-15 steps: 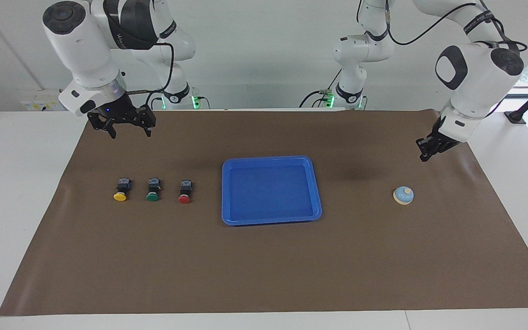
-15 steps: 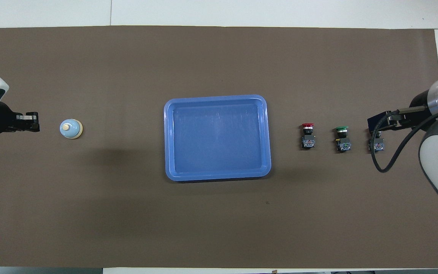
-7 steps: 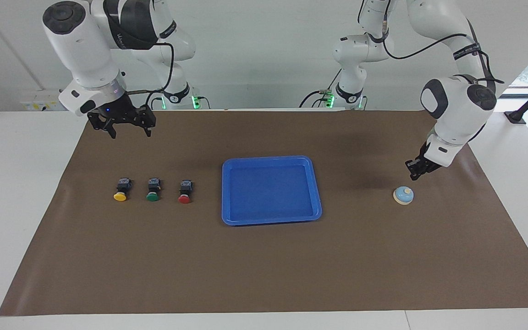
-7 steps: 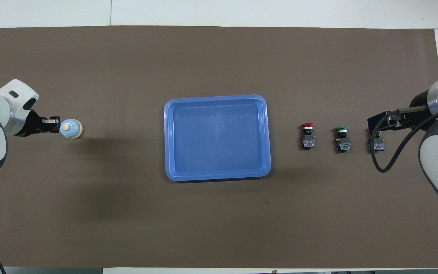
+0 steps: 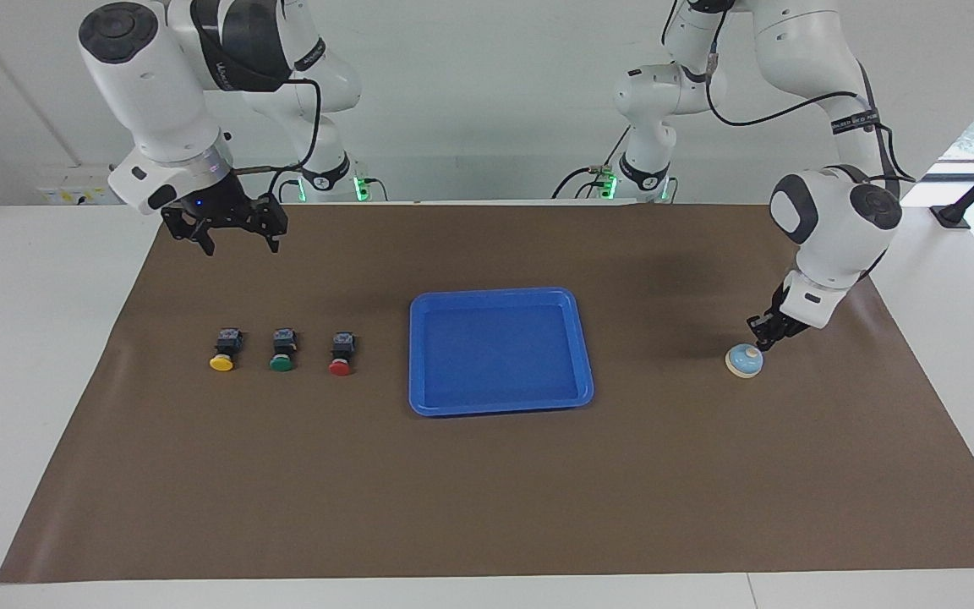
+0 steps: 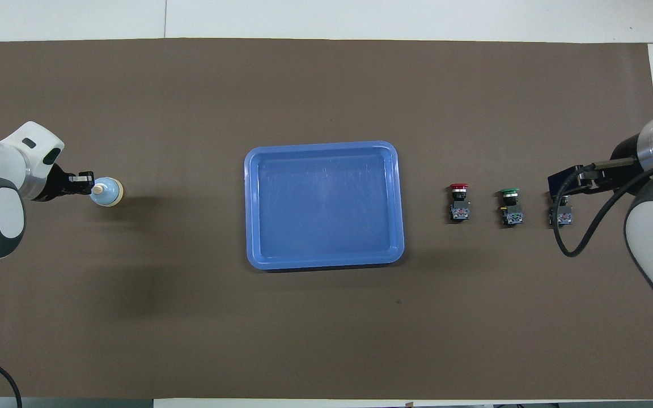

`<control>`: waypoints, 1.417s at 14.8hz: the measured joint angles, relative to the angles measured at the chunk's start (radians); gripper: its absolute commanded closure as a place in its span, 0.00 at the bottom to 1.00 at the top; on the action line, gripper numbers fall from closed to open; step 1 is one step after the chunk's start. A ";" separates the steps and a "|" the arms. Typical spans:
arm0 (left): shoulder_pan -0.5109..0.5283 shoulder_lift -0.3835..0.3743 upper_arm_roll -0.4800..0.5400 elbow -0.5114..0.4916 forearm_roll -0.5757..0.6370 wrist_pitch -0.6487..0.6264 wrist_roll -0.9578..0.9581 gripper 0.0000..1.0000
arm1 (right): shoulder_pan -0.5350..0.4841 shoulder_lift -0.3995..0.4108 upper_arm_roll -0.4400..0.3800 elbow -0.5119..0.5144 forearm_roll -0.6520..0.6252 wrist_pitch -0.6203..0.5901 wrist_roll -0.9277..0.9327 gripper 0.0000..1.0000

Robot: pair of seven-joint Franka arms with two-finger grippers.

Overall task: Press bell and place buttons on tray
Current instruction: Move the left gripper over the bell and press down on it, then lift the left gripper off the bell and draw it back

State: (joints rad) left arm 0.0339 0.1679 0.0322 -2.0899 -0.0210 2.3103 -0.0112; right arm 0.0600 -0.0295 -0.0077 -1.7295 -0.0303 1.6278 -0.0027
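- The left gripper [image 5: 763,342] has its fingers together, tip right at the knob on top of the bell [image 5: 744,362]. The bell sits just under it, at the left arm's end of the table.
- The right gripper [image 5: 233,241] waits open, up over the mat.
- The three buttons [image 5: 282,350] sit in a row beside the tray [image 5: 586,355], at the right arm's end.
- The tray holds nothing.
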 measured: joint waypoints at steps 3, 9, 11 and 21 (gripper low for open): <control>-0.002 0.011 -0.005 -0.010 0.000 0.018 0.000 1.00 | 0.000 0.000 0.000 0.000 0.000 0.000 0.000 0.00; -0.002 0.014 -0.006 -0.009 0.000 0.020 0.003 1.00 | 0.000 0.000 0.000 0.000 0.000 0.000 0.000 0.00; -0.002 0.016 -0.006 -0.001 0.000 -0.001 0.004 1.00 | 0.000 0.000 0.000 0.000 0.000 0.000 0.000 0.00; -0.004 -0.024 -0.017 0.265 0.000 -0.377 0.005 0.00 | 0.000 0.000 0.000 0.000 0.000 0.000 0.000 0.00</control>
State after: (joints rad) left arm 0.0302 0.1436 0.0154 -1.8251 -0.0209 1.9330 -0.0062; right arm 0.0600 -0.0295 -0.0076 -1.7295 -0.0303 1.6278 -0.0027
